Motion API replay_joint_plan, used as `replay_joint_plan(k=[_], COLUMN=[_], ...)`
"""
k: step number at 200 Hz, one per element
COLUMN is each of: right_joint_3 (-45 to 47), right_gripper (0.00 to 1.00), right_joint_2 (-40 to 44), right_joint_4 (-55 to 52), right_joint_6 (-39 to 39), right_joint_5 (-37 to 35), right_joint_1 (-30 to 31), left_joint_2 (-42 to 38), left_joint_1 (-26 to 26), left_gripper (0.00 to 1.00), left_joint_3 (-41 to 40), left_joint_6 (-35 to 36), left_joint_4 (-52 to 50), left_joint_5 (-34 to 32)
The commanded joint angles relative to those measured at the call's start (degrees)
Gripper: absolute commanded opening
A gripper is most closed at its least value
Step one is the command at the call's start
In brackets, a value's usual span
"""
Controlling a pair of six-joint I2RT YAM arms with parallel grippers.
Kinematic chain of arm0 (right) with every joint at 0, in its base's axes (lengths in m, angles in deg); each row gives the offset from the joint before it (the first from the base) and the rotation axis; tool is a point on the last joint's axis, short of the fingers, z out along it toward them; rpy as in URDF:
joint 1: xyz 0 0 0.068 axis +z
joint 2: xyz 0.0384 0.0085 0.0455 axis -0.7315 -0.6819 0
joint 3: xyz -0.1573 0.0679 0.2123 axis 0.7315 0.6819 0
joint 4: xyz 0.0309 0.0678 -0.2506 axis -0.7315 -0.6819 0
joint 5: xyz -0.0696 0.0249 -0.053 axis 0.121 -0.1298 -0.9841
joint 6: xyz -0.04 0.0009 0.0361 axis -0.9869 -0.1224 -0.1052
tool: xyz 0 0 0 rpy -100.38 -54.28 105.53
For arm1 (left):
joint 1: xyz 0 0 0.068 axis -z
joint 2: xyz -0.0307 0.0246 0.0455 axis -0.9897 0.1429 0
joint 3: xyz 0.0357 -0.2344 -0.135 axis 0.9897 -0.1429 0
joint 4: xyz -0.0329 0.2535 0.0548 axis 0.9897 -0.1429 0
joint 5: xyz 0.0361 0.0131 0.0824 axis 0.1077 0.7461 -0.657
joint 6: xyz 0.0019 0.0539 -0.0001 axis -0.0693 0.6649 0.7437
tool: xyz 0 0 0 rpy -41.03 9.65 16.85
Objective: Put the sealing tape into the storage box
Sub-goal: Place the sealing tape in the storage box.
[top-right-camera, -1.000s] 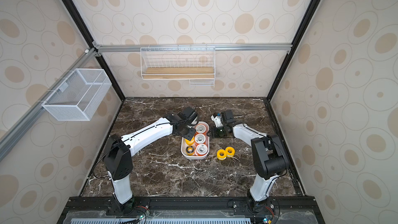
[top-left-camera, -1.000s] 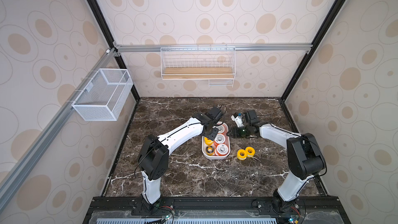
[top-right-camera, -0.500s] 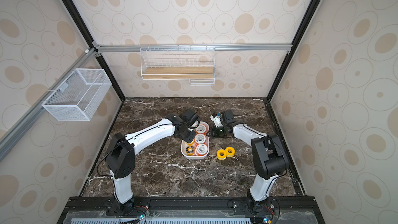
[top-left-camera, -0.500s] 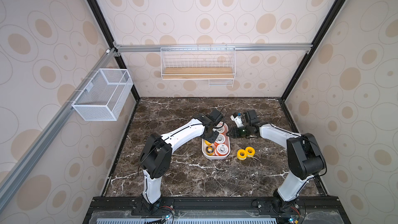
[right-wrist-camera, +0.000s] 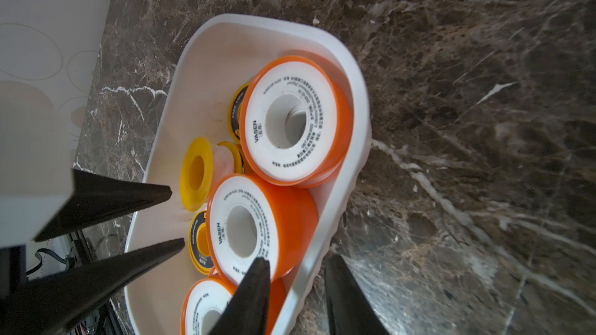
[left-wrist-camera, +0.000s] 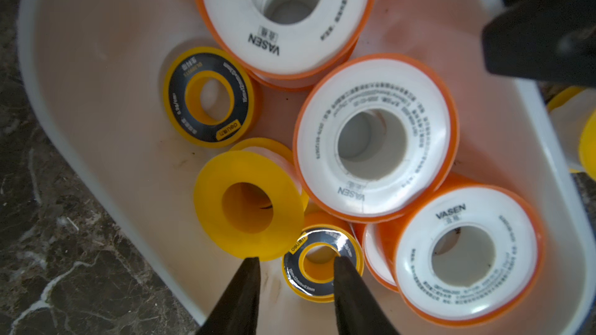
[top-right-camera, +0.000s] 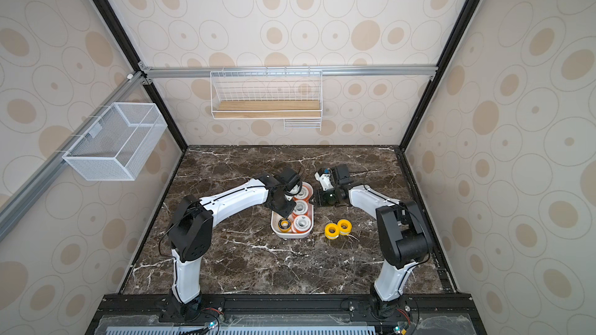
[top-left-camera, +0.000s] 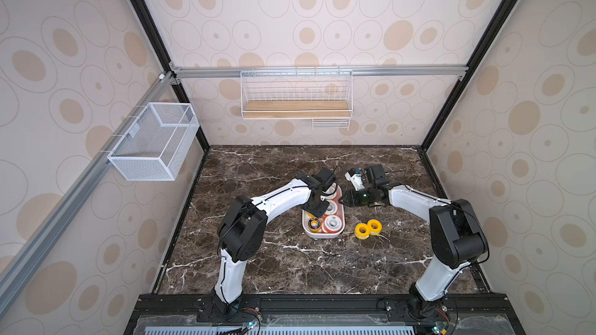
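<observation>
So the box point(top-left-camera: 323, 235) is already mostly loaded, orange-rimmed spools point(left-wrist-camera: 322, 130) plus a plain yellow one point(left-wrist-camera: 209, 194); the left gripper point(left-wrist-camera: 295, 261) hangs over it, jaws partway open with nothing in them, one tip above a small dark-faced spool point(left-wrist-camera: 317, 285) lying flat on the box floor. The right gripper point(right-wrist-camera: 296, 265) has its tips either side of the box wall, can't tell if it's actually pinching; what's left is two yellow spools point(top-left-camera: 362, 230) touching each other on the table point(top-left-camera: 290, 269) just off the box's right side, so I'd say the right arm point(top-left-camera: 416, 199) is nearer and should pull back toward its base for them.
</observation>
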Motion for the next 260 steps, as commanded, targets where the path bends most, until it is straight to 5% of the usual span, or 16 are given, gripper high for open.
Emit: replay_joint_plan(k=[1, 112, 147, 176, 260], right_joint_3=[0.34, 0.10, 0.34, 0.51, 0.78], right_gripper=[0.35, 0.36, 0.36, 0.37, 0.37], right_joint_2=[0.30, -0.41, -0.24, -0.08, 0.25], right_joint_4=[-0.98, -1.70, -1.85, -1.95, -2.03], right_joint_6=[-0.74, -1.18, -1.18, -1.19, -1.27], right_joint_5=[-0.53, -1.93, -2.36, -2.67, -3.08], right_joint_1=[-0.37, -0.59, -0.79, -1.03, -1.27], left_joint_2=[0.85, 3.13, 5.41, 5.98, 8.77], left_joint_1=[-0.84, -5.37, -5.37, -5.36, -5.36], left_gripper=[0.47, 0.79, 0.77, 0.67, 0.76], left_joint_3=[1.73, 7.10, 9.20, 10.19, 12.51], left_joint_6=[1.19, 9.21, 10.14, 10.27, 11.45], left_joint_4=[0.11, -2.60, -3.83, -4.44, -6.15], left_joint_5=[-1.15, 4.81, 5.28, 4.56, 3.71])
